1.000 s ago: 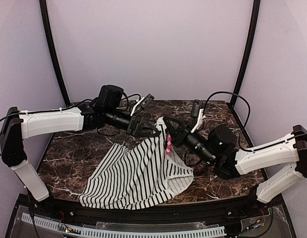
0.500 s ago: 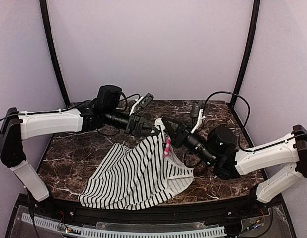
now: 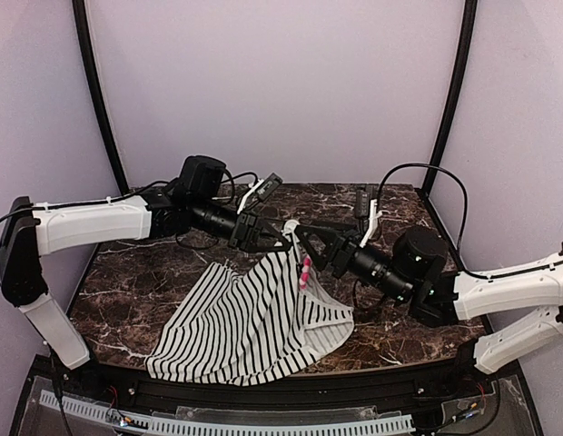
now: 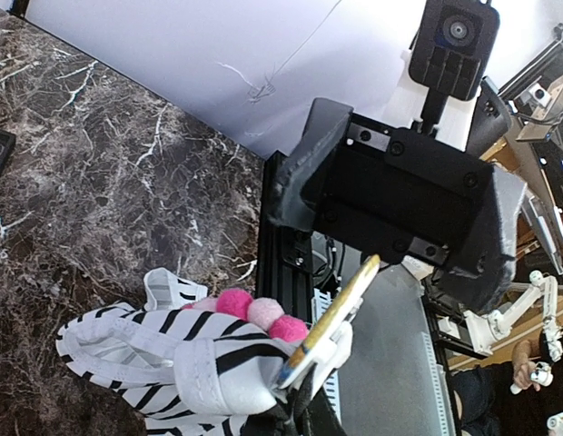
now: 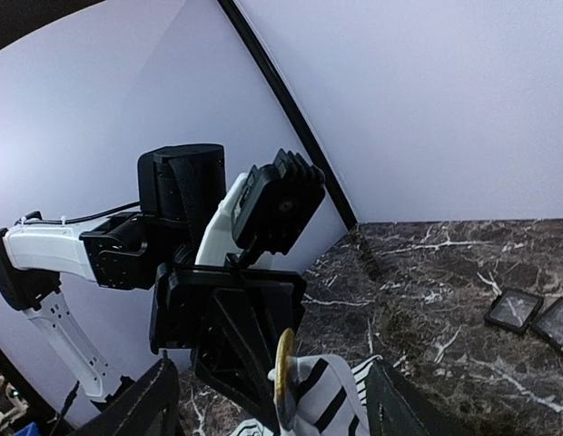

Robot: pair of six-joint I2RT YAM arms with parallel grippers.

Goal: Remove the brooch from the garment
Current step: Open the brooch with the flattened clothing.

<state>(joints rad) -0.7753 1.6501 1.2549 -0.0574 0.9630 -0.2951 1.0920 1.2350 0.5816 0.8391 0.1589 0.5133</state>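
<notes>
The garment [image 3: 250, 322] is held up by the clenched left gripper [image 3: 280, 242], and the brooch [image 3: 305, 271] is presented edge-on just ahead of the wide-spread right gripper [image 3: 311, 245]

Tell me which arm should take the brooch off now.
Right. The left gripper is busy, shut on the garment and holding it up, while the right gripper is open and faces the brooch at close range.
</notes>
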